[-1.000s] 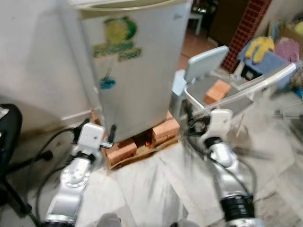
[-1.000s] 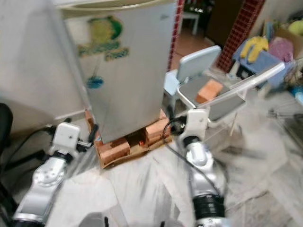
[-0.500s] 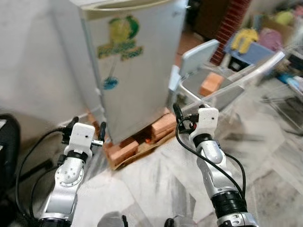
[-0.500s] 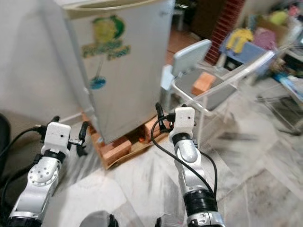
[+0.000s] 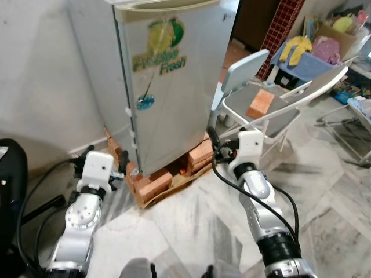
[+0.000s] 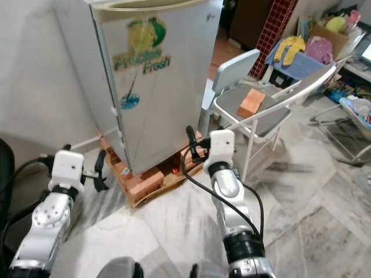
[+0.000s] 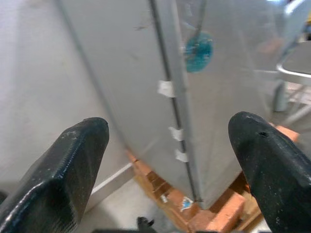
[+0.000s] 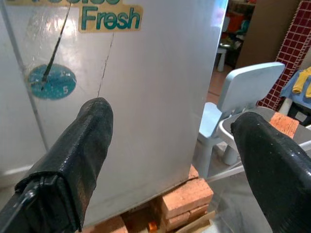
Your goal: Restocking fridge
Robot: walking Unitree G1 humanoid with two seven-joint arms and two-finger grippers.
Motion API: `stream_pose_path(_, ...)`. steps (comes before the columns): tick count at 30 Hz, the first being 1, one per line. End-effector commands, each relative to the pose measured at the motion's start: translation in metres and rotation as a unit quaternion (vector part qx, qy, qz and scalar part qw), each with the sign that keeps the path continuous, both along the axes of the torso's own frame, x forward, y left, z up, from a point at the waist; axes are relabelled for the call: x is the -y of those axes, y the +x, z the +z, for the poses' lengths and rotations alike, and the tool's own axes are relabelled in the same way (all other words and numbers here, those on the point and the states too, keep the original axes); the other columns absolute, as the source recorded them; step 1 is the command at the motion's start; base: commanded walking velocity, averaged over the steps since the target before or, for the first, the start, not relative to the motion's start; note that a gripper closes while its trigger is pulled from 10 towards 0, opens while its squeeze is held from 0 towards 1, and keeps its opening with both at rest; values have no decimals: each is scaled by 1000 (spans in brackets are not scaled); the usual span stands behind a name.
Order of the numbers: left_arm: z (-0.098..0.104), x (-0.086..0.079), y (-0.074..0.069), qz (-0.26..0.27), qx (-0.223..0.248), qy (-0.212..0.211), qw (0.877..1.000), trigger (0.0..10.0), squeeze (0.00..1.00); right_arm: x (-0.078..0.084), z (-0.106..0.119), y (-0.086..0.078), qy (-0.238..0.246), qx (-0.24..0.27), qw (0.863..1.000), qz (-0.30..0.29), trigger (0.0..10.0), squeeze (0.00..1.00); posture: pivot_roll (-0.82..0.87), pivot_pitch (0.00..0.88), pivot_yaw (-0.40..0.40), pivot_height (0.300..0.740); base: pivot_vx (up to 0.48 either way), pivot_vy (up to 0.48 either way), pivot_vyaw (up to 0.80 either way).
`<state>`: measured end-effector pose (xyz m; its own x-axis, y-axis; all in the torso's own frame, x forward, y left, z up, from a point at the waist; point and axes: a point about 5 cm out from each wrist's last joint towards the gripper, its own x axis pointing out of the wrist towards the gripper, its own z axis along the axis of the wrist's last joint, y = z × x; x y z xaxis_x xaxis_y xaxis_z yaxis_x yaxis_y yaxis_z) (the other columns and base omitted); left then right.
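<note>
Grey marble floor (image 5: 191, 226); plain white wall (image 5: 40, 75); folding chair (image 5: 272, 113) with brick (image 5: 260, 104) on seat; red tile pillar (image 5: 281, 23).

Head views look down; wrist views face fridge (image 5: 174, 87)

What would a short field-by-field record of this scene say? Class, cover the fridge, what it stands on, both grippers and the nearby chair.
fridge: silver, door shut, "Fresh" sticker on the front
support: bricks under the fridge
left gripper: open, holding nothing, near the fridge's left corner
right gripper: open, holding nothing, near the fridge's right corner
folding chair: to the right of the fridge
loose brick: lying on the chair seat
floor: marble-patterned tiles
</note>
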<state>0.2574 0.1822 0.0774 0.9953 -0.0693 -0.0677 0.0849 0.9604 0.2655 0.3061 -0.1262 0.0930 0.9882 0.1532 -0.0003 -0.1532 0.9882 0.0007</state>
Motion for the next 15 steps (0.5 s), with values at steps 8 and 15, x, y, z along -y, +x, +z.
stream_pose_path(8,-2,11,-3,-15,0,2,1000,10000,0,9,-2,-3,-10,-8,1000,-9,10000,0,112,0,-67,740,0,480,-470)
stream_pose_path(15,1,11,-3,-16,9,6,1000,10000,0,8,-1,-2,-10,-9,1000,-5,10000,0,116,0,-70,740,0,322,-774)
